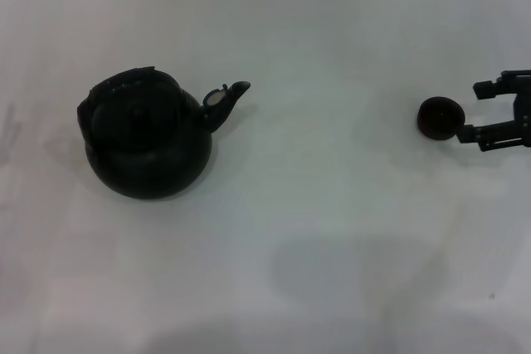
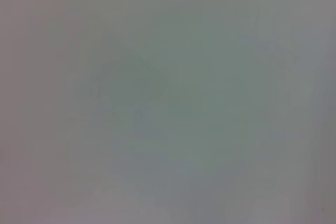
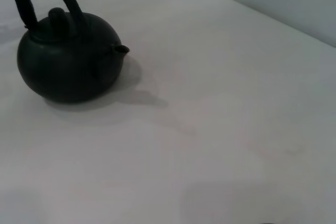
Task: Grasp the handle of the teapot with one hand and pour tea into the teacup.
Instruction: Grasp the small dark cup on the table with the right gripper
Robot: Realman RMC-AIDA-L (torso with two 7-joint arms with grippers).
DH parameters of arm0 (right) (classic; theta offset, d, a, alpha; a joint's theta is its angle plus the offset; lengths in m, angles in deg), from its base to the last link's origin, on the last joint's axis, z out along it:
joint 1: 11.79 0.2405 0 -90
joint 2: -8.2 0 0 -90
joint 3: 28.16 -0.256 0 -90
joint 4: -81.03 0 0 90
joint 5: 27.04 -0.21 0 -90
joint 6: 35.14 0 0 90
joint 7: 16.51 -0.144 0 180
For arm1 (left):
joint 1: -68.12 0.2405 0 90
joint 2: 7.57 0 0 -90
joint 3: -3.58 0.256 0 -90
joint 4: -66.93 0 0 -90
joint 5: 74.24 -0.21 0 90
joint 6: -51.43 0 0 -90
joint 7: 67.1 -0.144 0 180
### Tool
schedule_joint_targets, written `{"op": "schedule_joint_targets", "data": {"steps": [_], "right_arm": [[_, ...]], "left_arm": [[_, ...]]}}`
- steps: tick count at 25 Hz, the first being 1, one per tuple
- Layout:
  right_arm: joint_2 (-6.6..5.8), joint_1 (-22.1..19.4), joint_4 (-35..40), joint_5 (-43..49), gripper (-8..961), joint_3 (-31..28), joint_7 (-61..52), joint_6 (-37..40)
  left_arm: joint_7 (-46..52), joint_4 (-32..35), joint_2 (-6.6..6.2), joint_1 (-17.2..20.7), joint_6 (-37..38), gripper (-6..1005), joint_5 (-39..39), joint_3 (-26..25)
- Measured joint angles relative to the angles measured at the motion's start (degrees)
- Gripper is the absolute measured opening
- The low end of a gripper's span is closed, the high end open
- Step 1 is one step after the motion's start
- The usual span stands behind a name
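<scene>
I see the teapot (image 1: 149, 140) upright on the tabletop (image 1: 332, 205) at my left, spout toward the teacup (image 1: 440, 117). My right end effector (image 1: 470, 112) is just right of the teacup, fingers spread, not clamped. My left end effector is out of sight.

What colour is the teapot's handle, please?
Black, like the teapot; the handle shows best in the right wrist view.
</scene>
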Motion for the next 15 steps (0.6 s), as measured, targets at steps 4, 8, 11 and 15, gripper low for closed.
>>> {"op": "schedule_joint_targets", "data": {"steps": [4,8,11,15], "right_arm": [[1.56,-0.7,0.2,0.7,864,0.0,1.6,2.6],[2.56,-1.2,-0.2,1.2,863,0.0,2.8,5.1],[2.77,-1.4,-0.3,1.2,863,-0.1,3.5,6.5],[2.82,-1.5,-0.4,1.2,863,0.4,3.7,8.0]], "left_arm": [[0.0,0.0,0.0,0.0,0.1,844,-0.3,0.1],[0.0,0.0,0.0,0.4,0.5,845,-0.3,0.2],[0.0,0.0,0.0,0.6,1.0,845,-0.4,0.2],[0.0,0.0,0.0,1.1,1.4,846,-0.4,0.2]]}}
